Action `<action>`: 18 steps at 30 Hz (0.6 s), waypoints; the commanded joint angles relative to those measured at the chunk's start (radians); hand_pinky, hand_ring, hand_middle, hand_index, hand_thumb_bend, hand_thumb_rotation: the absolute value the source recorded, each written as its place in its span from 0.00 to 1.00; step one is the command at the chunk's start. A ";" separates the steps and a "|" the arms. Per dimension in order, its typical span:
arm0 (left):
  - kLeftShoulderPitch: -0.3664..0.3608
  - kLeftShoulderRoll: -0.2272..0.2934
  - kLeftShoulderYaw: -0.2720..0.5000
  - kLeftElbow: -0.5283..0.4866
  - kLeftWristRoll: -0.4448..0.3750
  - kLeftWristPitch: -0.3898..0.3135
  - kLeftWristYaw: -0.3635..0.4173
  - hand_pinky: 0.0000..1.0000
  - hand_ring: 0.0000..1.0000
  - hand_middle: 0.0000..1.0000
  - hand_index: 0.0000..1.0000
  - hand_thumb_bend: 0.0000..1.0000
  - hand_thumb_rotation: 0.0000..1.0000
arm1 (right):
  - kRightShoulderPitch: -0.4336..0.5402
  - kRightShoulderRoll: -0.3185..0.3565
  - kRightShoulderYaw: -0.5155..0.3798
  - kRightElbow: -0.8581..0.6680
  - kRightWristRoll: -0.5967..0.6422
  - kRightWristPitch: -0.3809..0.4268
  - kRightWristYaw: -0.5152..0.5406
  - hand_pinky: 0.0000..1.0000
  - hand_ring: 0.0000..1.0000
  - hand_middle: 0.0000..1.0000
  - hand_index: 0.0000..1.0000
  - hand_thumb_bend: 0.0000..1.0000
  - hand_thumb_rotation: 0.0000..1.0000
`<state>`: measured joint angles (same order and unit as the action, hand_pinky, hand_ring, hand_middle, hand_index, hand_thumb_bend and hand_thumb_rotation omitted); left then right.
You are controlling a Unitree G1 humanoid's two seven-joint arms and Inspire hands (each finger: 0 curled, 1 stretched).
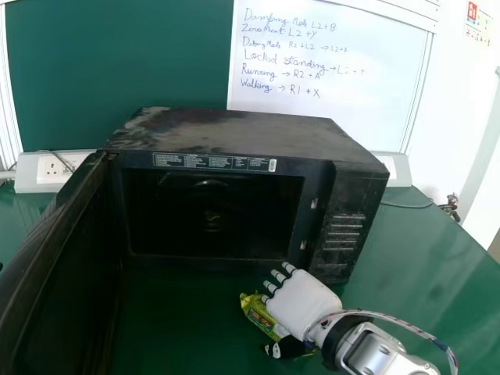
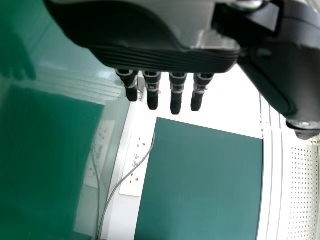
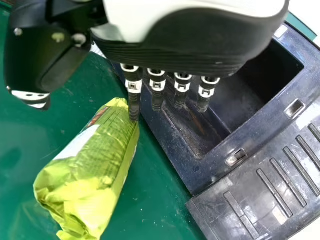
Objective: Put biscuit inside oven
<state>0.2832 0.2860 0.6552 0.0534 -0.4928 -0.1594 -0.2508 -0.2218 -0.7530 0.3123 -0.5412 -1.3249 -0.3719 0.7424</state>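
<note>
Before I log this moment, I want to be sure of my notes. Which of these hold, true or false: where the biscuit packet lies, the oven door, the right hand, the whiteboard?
1. The biscuit packet lies on the green table, outside the microwave oven. True.
2. The oven's door is closed. False: it stands wide open, on the head view's left.
3. The packet's wrapper is mostly yellow-green. True.
4. The right hand is curled into a fist. False: its fingers are extended, close to the packet.
5. The whiteboard behind the oven has handwriting on it. True.
</note>
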 commanded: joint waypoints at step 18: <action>-0.001 0.014 0.018 -0.014 -0.019 0.011 0.000 0.82 0.88 0.89 0.95 0.93 0.76 | -0.044 -0.003 0.107 0.099 -0.057 -0.058 0.013 1.00 1.00 0.98 0.83 0.83 0.39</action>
<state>0.2875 0.2868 0.6563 0.0493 -0.4956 -0.1566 -0.2480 -0.2973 -0.7531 0.3856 -0.4555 -1.4132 -0.3922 0.7470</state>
